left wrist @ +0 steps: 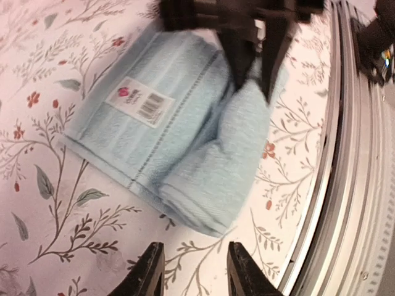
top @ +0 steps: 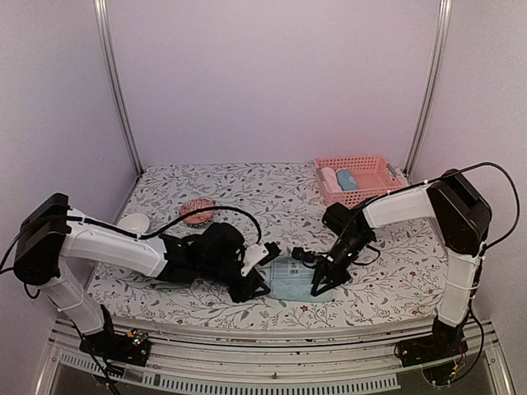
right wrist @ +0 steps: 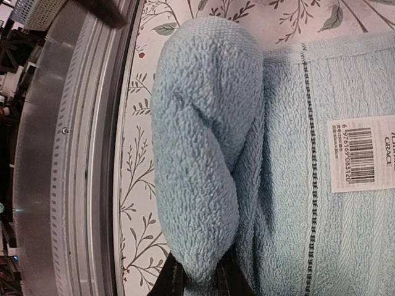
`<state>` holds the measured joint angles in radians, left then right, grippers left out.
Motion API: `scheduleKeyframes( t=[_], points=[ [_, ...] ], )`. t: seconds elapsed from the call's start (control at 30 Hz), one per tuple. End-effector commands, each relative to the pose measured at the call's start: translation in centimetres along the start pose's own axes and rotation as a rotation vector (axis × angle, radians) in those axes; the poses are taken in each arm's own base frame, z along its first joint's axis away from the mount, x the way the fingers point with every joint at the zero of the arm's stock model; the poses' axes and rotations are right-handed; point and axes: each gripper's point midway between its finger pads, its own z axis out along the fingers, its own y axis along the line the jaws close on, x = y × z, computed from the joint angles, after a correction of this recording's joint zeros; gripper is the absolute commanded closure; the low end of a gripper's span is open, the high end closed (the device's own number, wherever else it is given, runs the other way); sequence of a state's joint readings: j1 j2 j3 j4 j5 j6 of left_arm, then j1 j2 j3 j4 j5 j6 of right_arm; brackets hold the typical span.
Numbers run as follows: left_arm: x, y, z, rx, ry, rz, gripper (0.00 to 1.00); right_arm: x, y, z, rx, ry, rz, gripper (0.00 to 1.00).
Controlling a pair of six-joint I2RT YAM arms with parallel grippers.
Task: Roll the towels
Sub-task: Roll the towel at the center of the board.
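A light blue towel (top: 290, 278) with a white barcode label lies near the table's front edge, its near edge rolled up part way. It shows in the left wrist view (left wrist: 185, 129) and in the right wrist view (right wrist: 203, 142). My right gripper (top: 319, 285) is shut on the rolled edge; its fingers (right wrist: 170, 280) pinch the roll from the towel's right end. My left gripper (top: 257, 280) is open and empty at the towel's left end, its fingertips (left wrist: 148, 271) just short of the cloth.
A pink basket (top: 375, 171) at the back right holds rolled white and blue towels. A reddish round bowl (top: 198, 211) and a white bowl (top: 133, 222) sit at the left. The metal table rail (top: 247, 380) runs close along the front.
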<state>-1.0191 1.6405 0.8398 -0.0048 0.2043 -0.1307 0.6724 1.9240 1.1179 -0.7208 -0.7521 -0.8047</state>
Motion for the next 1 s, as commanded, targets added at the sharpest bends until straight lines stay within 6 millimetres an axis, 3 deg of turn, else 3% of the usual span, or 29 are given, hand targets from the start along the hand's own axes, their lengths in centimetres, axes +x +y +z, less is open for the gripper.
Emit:
scheduleKeyframes(
  t=[0.0, 0.17, 0.3, 0.43, 0.63, 0.73, 0.8, 0.87, 0.97],
  points=[
    [-1.8, -3.5, -1.0, -0.133, -0.109, 0.29, 0.6, 4.0, 1.6, 1.7, -0.204, 0.102, 0.224, 0.95],
    [-2.4, -5.4, 1.5, -0.21, -0.073, 0.534, 0.52, 4.8, 0.8, 2.6, -0.234, 0.127, 0.265, 0.95],
    [-2.8, -5.4, 3.9, -0.265, -0.017, 0.673, 0.51, 5.4, 1.0, 2.9, -0.253, 0.144, 0.29, 0.95],
    [-1.7, -3.8, 5.9, -0.375, 0.053, 0.863, 0.51, 5.6, 0.8, 3.1, -0.255, 0.146, 0.297, 0.94],
    [-1.7, -4.4, 7.5, -0.334, 0.052, 0.904, 0.54, 5.6, 0.8, 3.2, -0.255, 0.146, 0.302, 0.94],
    [0.1, -3.7, 9.0, -0.334, 0.121, 0.904, 0.61, 5.5, 0.8, 3.1, -0.252, 0.143, 0.296, 0.92],
    [0.4, -3.8, 9.1, -0.324, 0.134, 0.893, 0.69, 5.4, 0.9, 2.9, -0.25, 0.143, 0.294, 0.86],
    [0.8, -3.9, 9.0, -0.304, 0.147, 0.875, 0.76, 5.0, 1.1, 2.4, -0.247, 0.129, 0.283, 0.71],
    [1.6, -4.5, 8.6, -0.253, 0.187, 0.824, 0.81, 2.5, 1.1, 0.0, -0.244, 0.058, 0.233, 0.57]
  ],
)
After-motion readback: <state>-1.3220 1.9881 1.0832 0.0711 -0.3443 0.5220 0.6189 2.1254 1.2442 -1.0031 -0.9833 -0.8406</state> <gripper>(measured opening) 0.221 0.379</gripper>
